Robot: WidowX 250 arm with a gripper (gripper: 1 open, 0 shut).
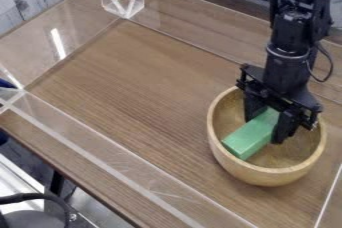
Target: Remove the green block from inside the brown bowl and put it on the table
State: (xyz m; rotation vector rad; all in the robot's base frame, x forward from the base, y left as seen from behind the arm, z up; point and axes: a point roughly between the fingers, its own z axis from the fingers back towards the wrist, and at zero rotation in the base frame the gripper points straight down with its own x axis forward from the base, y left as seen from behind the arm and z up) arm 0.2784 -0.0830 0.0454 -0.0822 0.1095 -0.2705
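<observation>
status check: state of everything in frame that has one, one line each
pincer: shut on the green block, pointing straight down into the bowl
green block: gripped at its upper end, tilted, lower end up near the bowl's rim
brown bowl: upright on the table, block not yet out
table: nothing placed on it yet besides the bowl

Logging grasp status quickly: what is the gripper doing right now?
Gripper: shut on the bright green rectangular block, one end raised above the light tan wooden bowl.
</observation>
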